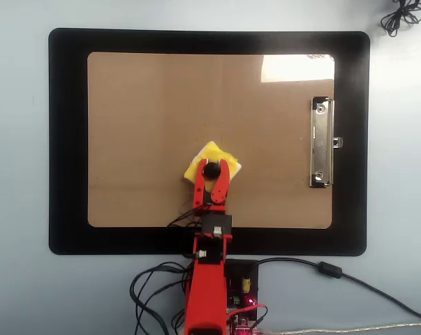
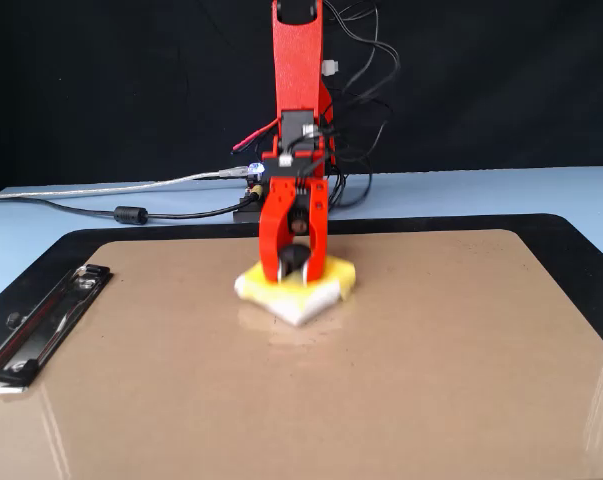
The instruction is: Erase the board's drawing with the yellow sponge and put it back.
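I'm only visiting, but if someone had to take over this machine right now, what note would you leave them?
Tool: shut on the yellow sponge's black knob, pressing the sponge flat on the board, near the middle of its arm-side half.
Drawing: no mark visible on the bare board in either view; anything under the sponge is hidden.
Done: sponge picked up, on the board.
Left: check under the sponge, then put it back.
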